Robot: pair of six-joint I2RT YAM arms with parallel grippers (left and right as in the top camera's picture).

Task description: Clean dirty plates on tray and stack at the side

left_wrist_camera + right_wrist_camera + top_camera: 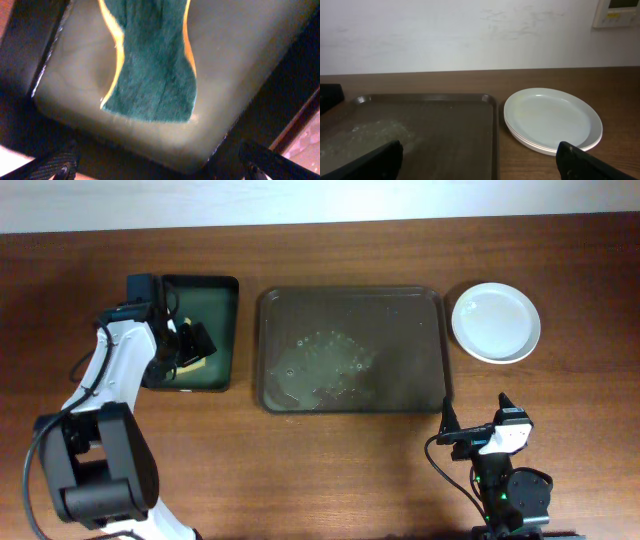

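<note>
- While neither arm carries anything, the right gripper (474,410) sits nearest, raised by the front edge of the table (330,480), its jaws spread wide and empty.
- Just beyond it lies the tray (410,310), with a pale, wet smear (325,365) across its left half.
- Right of the tray's far corner and apart from it, the plates (495,322) sit stacked on the table, the top one glossy and clean.
- Far left, the left gripper (197,343) hangs over the black basin (218,290), jaws fully apart, gripping nothing.
- A green-and-yellow sponge (155,65) lies in murky water below it.
</note>
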